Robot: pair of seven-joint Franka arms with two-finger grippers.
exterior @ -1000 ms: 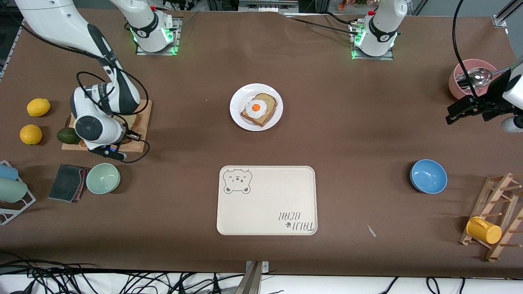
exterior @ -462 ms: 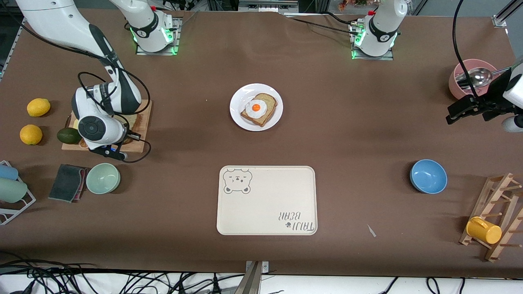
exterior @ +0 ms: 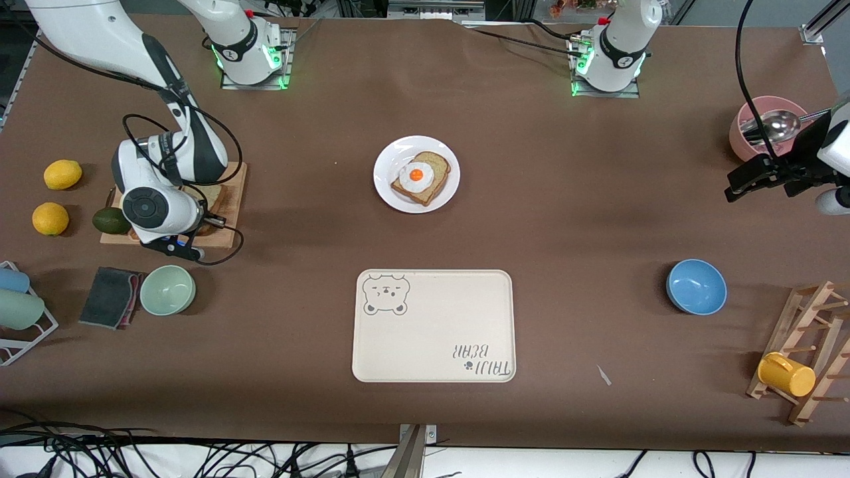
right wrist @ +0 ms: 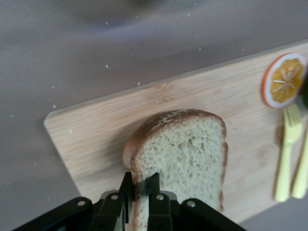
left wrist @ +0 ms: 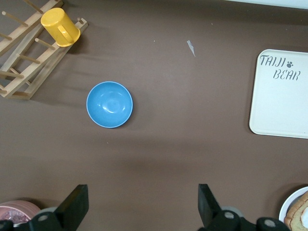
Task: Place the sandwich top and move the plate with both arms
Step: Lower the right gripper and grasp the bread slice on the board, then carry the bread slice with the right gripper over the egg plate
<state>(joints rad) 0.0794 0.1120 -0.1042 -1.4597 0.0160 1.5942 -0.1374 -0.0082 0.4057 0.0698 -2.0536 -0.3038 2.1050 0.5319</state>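
The sandwich top [right wrist: 187, 154], a tan speckled slice with a dark crust, is over the wooden cutting board [right wrist: 96, 130] at the right arm's end of the table. My right gripper [right wrist: 140, 182] is shut on its crust edge. In the front view the right wrist hides most of the slice [exterior: 212, 194]. The white plate [exterior: 388, 192] sits mid-table with an egg-topped bread slice [exterior: 422, 178] on it. My left gripper [exterior: 734, 186] hangs open and empty over bare table near the pink bowl; in the left wrist view the left gripper [left wrist: 142, 202] has the plate's rim [left wrist: 294, 204] at the edge.
An orange slice [right wrist: 284, 79] and a yellow fork [right wrist: 286, 154] lie on the board. Two lemons [exterior: 56, 196], an avocado [exterior: 109, 220], a green bowl [exterior: 167, 289] and a cloth [exterior: 109, 297] surround it. The bear tray [exterior: 435, 325], blue bowl [exterior: 696, 287], pink bowl [exterior: 747, 129] and mug rack [exterior: 807, 352] stand elsewhere.
My right gripper has closed onto the bread slice's crust, and its wrist has shifted slightly over the board. The left arm has not moved.
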